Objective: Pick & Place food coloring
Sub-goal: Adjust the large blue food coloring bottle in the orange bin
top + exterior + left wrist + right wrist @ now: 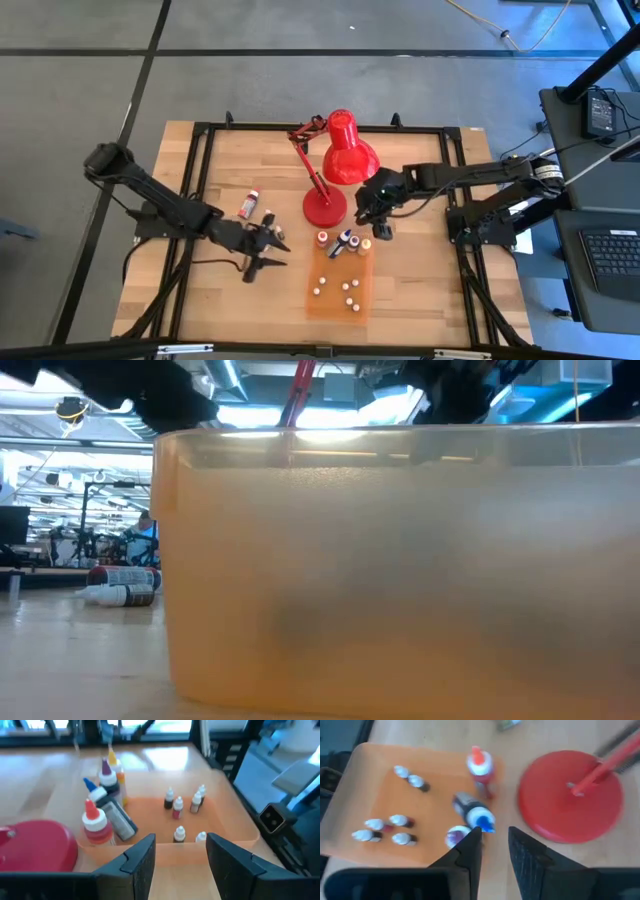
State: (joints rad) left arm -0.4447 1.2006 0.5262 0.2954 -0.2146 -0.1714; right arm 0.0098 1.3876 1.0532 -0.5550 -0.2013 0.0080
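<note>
Several tiny food coloring bottles [177,807] with white caps stand in the flat orange tray [338,298], also seen in the right wrist view [400,821]. Four larger bottles with coloured tips [343,243] are at the tray's far end; the blue-tipped one [472,812] lies tilted. My left gripper [280,254] hangs open left of the tray, pointing at it, with nothing between its fingers [180,855]. My right gripper [379,230] hovers above the tray's far right corner, slanting down. Its fingers stand a little apart with nothing held between them [495,847].
A red desk lamp stands on its round base [324,207] just beyond the tray, its shade [347,150] farther back. Two more bottles [247,204] lie on the table left of the lamp, seen in the low view [120,585] beside the tray's wall [400,560].
</note>
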